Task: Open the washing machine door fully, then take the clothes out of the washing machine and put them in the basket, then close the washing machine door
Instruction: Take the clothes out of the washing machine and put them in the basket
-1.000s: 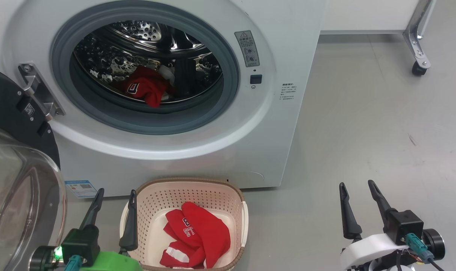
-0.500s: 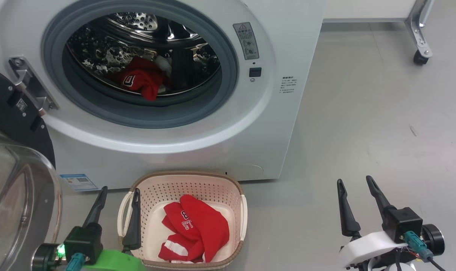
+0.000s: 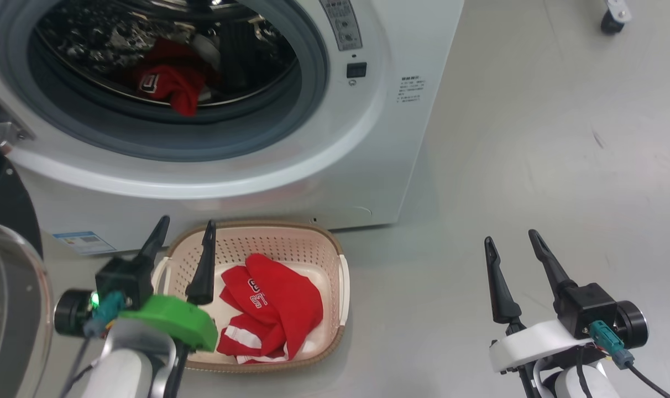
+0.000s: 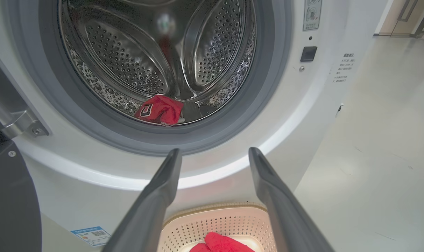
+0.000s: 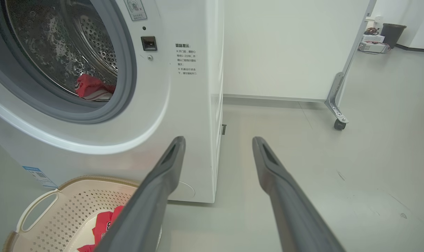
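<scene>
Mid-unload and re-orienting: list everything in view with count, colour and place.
washing machine: one, white, ahead left
washing machine door: one, black rim, clear glass, swung open far left
drum: one, perforated steel, inside the port
clothes in drum: one red bundle, low near the front
basket: one, cream, brown rim, on floor before the machine
clothes in basket: count unclear, red with white stripes, lying inside
label: one, blue, low on machine front
caster: one, black, on a metal leg, right background
bin: one, dark, far right background
left gripper: one, dark fingers, open and empty, by basket's left end
right gripper: one, dark fingers, open and empty, above floor at right
</scene>
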### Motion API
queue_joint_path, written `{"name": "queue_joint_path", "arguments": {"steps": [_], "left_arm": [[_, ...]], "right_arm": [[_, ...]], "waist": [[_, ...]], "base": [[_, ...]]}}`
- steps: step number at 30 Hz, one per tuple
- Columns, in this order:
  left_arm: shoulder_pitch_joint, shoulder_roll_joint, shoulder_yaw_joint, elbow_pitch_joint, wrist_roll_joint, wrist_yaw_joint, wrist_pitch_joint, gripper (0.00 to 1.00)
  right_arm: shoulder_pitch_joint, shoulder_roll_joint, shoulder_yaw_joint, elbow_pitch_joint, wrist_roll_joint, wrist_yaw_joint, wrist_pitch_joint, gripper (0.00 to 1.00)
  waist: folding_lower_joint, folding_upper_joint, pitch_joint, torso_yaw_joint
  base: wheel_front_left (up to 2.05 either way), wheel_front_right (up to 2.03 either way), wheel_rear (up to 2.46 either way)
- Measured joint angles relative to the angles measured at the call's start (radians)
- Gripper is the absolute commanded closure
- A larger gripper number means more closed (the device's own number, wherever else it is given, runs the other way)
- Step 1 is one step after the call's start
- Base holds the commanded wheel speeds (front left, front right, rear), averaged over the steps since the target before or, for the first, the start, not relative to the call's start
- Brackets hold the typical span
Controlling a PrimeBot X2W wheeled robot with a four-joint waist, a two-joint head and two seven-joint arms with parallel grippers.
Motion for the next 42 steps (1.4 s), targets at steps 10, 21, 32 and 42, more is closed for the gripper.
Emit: {"name": "queue_joint_path", "arguments": {"steps": [10,21,32,42], "left_arm": [[-0.277,0.018,0.007,0.162,-0.067,-0.065,0.172,0.0],[-0.542,0.107,0.048,0.307,-0.068,-0.081,0.331,0.0],[-0.73,0.231,0.092,0.407,-0.009,-0.071,0.409,0.0],[-0.825,0.292,0.067,0.494,0.061,-0.056,0.454,0.0]], "right_arm": [[-0.069,0.007,0.021,-0.019,0.001,0.003,-0.001,0.0],[-0.106,0.012,0.053,-0.009,0.014,0.01,-0.013,0.0],[-0.142,0.02,0.084,0.009,0.054,0.019,-0.02,0.0],[-0.169,0.024,0.104,0.026,0.09,0.019,-0.036,0.0]], "waist": [[0.0002,0.0,0.121,-0.057],[0.0002,0.0,0.211,-0.15],[0.0002,0.0,0.287,-0.234],[0.0001,0.0,0.356,-0.298]], "base": [[0.0,0.0,0.0],[0.0,0.0,0.0],[0.0,0.0,0.0],[0.0,0.0,0.0]]}}
